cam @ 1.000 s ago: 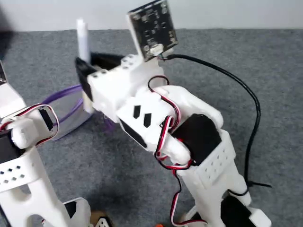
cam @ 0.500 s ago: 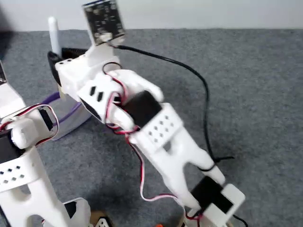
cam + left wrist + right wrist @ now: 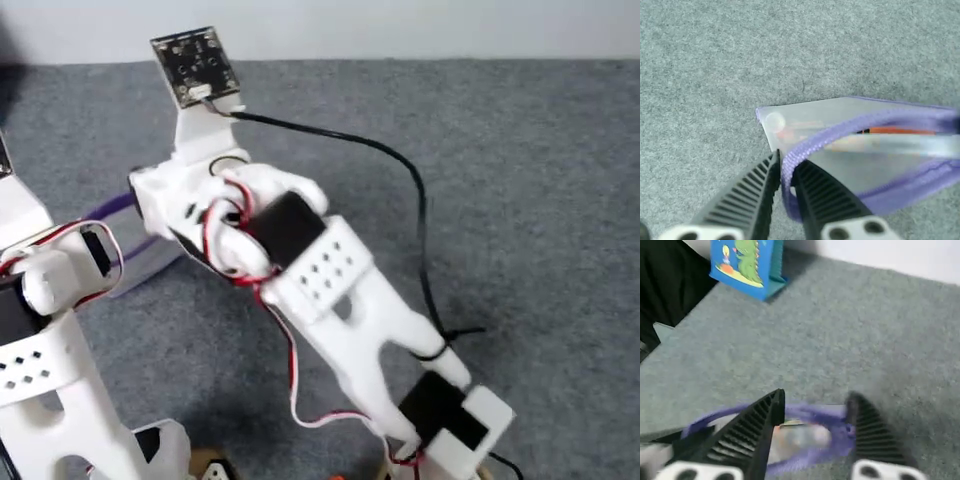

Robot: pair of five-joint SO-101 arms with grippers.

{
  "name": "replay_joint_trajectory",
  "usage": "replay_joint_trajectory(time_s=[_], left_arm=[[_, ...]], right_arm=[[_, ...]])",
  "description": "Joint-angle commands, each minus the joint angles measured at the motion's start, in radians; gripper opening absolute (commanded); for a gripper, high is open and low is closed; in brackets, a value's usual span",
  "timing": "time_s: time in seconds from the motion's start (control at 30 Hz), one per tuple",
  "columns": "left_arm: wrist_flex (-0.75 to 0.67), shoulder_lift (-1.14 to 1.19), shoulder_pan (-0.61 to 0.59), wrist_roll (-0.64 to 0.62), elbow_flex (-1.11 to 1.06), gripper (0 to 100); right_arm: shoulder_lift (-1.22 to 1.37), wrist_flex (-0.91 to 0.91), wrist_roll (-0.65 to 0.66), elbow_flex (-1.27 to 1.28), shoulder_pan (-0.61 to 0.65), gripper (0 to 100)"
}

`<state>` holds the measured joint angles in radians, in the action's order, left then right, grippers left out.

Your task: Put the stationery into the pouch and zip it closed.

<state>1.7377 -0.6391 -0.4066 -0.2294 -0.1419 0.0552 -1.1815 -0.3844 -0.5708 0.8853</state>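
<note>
The pouch (image 3: 850, 170) is translucent with a purple zipper edge (image 3: 840, 131) and lies open on the grey carpet. Inside it are an orange pen (image 3: 900, 131) and a pale pen (image 3: 910, 146). My left gripper (image 3: 785, 161) is shut on the zipper edge at the pouch's corner. My right gripper (image 3: 816, 397) hangs open just above the pouch (image 3: 805, 437), with nothing between its fingers. In the high view the right arm (image 3: 300, 250) stretches across to the left and covers part of the pouch (image 3: 140, 262). The left arm (image 3: 50, 300) stands at the lower left.
A blue box with a green dinosaur picture (image 3: 747, 265) stands on the carpet beyond the pouch, beside a dark object (image 3: 665, 285). A black cable (image 3: 400, 170) trails from the right arm's camera board. Open grey carpet (image 3: 540, 200) lies to the right.
The right arm swung left and came down over the pouch. The white pen that stood upright in its gripper is no longer there, and the gripper now stands open.
</note>
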Motion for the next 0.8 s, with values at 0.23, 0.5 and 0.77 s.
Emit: replay_joint_trajectory(time_s=[0.23, 0.5, 0.77], left_arm=[[0.009, -0.008, 0.009, -0.009, 0.002, 1], [0.009, -0.008, 0.009, -0.009, 0.002, 1], [0.012, -0.008, 0.009, -0.009, 0.002, 1]], right_arm=[[-0.160, -0.142, -0.009, -0.005, -0.174, 25.5], [-0.048, -0.446, 0.023, -0.003, -0.142, 25.8], [0.157, -0.398, 0.075, -0.005, -0.097, 25.8]])
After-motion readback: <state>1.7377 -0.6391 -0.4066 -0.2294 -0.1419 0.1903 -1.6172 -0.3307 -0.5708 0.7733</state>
